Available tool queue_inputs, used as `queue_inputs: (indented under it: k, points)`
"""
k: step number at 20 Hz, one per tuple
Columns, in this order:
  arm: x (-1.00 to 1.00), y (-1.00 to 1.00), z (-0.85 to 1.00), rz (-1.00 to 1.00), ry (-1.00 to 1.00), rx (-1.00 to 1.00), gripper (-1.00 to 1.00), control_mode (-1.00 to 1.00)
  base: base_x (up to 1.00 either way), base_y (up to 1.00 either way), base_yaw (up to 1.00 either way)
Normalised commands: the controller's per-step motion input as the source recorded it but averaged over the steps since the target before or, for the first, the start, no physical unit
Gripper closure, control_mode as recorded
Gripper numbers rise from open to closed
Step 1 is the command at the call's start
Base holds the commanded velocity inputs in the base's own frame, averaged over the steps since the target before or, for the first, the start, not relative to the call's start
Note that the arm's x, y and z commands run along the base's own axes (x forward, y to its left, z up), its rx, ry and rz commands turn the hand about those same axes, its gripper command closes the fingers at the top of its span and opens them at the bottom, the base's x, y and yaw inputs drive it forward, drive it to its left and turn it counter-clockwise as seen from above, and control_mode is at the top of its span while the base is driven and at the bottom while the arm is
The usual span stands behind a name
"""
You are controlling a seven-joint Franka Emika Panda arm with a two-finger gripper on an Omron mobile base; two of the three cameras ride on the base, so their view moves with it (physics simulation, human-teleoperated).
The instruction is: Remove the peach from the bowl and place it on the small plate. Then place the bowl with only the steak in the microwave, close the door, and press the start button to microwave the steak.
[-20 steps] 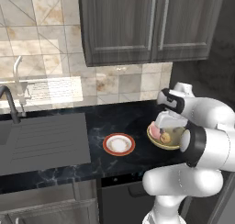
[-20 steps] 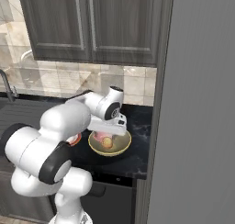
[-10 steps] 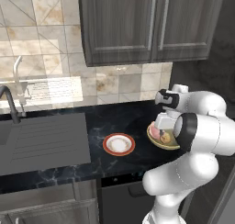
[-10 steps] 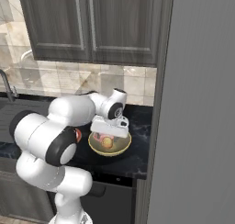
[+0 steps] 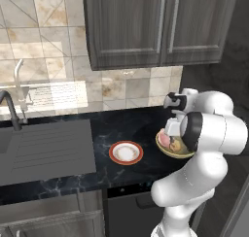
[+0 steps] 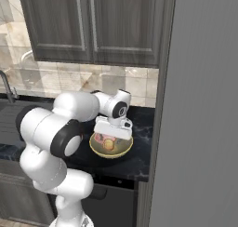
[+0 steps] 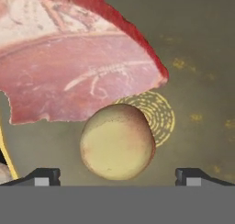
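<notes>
The olive-yellow bowl (image 5: 171,150) (image 6: 110,151) (image 7: 197,58) sits on the black counter right of the small red-rimmed plate (image 5: 126,152), which holds nothing. Inside the bowl, the pink steak (image 7: 73,67) (image 6: 105,139) lies beside the round yellow-orange peach (image 7: 117,141) (image 6: 109,146). My gripper (image 7: 117,177) (image 5: 171,130) (image 6: 111,131) hangs low over the bowl, open. One dark fingertip (image 7: 46,176) is left of the peach and the other is right of it, with the peach centred between them, untouched. The microwave and its door are out of view.
A grey sink (image 5: 44,148) with a dark faucet (image 5: 9,110) takes the counter's left. Dark wood cabinets (image 5: 146,27) hang above. A tall grey panel (image 6: 200,105) stands close on the bowl's right. My white arm covers part of the bowl in the left base view.
The hand has come down into the bowl toward the peach and the elbow has swung. Bowl, plate, peach and steak have stayed put.
</notes>
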Motion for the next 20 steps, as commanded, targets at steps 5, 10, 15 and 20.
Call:
queue_inputs:
  k: [5,10,15,20]
  points:
    - [0.00,0.00,-0.04,0.00,0.01,0.00,-1.00,-1.00,0.00,0.00,0.00]
    - [-0.15,0.00,-0.07,0.00,0.00,0.00,-1.00,-1.00,0.00,0.00,0.00]
    - [-0.03,0.11,-0.13,0.00,0.00,0.00,-1.00,-1.00,0.00,0.00,0.00]
    - [0.00,0.06,-0.10,0.00,0.00,0.00,-1.00,-1.00,0.00,0.00,0.00]
